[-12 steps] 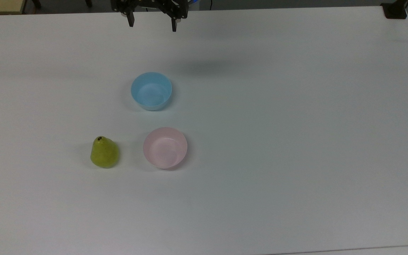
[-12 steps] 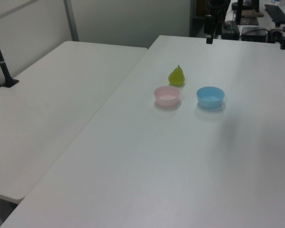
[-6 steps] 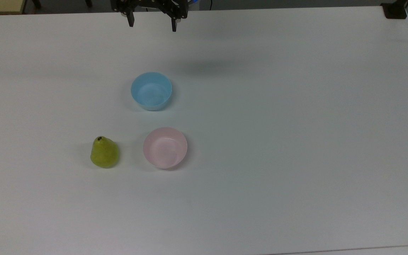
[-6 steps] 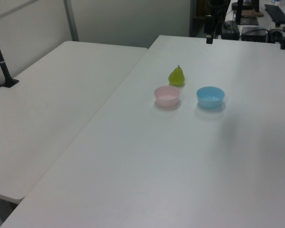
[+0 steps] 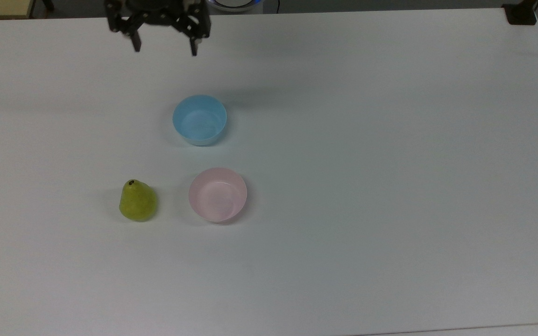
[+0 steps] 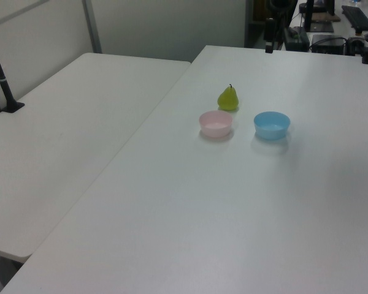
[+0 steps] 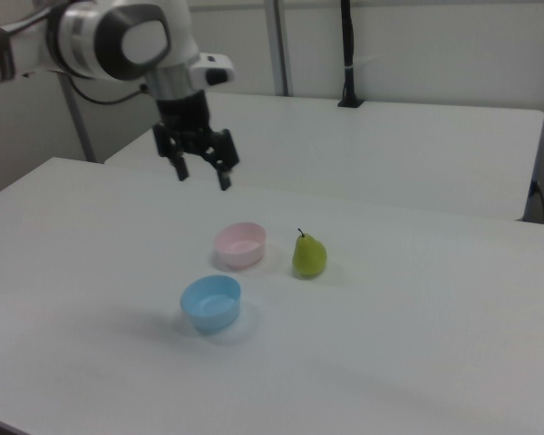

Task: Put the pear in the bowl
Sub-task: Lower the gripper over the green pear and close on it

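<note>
A small yellow-green pear (image 5: 138,201) stands upright on a wide white desk (image 5: 390,163), stem end up, in the top view at about 9 o'clock from a pale pink bowl (image 5: 218,194) and just beside it without touching. A light blue bowl (image 5: 199,120) sits at roughly 12 o'clock from the pink one, a little apart. The robot's black claw (image 5: 165,48) hangs in the air over the far edge of the desk, at about 12 o'clock from the pear and well apart from it, its two fingers spread wide and holding nothing; the right view shows it raised well above both bowls. The pear looks light, firm and smooth-skinned, so it is probably a little slippery, and its narrowing neck would likely let fingers slide off. The safest hold appears to be across the broad lower belly, coming straight down over the stem with the fingers on opposite sides. The pink bowl looks light too and may shift if bumped
</note>
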You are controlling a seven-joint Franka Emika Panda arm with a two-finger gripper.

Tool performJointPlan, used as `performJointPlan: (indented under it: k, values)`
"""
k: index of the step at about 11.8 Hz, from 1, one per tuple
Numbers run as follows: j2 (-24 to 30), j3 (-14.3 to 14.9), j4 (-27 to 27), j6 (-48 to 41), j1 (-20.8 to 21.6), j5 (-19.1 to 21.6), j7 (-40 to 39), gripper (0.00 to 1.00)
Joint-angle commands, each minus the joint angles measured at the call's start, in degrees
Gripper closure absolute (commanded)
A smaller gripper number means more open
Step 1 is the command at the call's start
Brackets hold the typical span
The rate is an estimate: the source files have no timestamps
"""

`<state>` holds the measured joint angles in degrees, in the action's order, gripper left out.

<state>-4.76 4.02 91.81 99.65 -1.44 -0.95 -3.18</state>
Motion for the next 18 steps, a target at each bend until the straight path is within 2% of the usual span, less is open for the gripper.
performJointPlan:
  k: [1,4,7,12,18]
  values:
    - [-4.5,0.3,-0.7,7.5,-2.9,1.0,-2.2,0.00]
    - [-10.0,0.3,-0.7,16.3,-3.9,0.8,-3.3,0.00]
    - [-20.0,0.3,-5.6,23.0,-4.1,0.5,-3.1,0.00]
    - [-25.9,0.3,-5.5,33.9,-5.1,0.0,-3.3,0.00]
    - [-30.5,0.3,-5.2,40.2,-5.9,-0.3,-3.4,0.00]
